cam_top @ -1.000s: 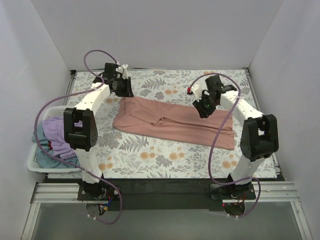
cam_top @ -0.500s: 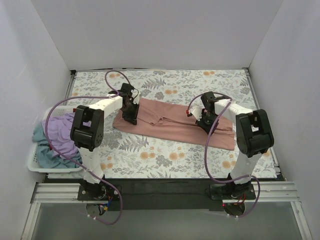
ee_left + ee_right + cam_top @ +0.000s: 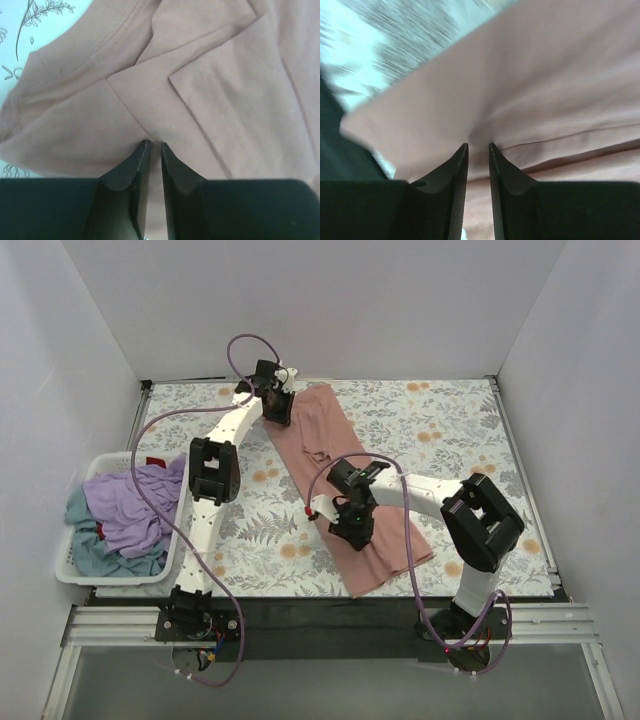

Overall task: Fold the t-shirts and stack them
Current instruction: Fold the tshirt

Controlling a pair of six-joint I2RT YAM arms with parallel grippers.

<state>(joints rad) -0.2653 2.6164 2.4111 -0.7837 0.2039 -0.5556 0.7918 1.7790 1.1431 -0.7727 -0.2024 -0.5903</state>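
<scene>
Left wrist view: the left gripper (image 3: pixel 151 148) has its jaws set narrow, pinching a fold of the salmon-pink t-shirt (image 3: pixel 200 75) just below the ribbed collar (image 3: pixel 75 50). Right wrist view: the right gripper (image 3: pixel 477 148) is likewise narrow, clamped on the same shirt near one edge. Top external view: the shirt lies as a long strip, diagonal across the floral table (image 3: pixel 450 440). At the left, the white basket (image 3: pixel 70 568) holds a lavender t-shirt (image 3: pixel 130 505) over a teal t-shirt (image 3: pixel 85 540), well apart from both grippers.
</scene>
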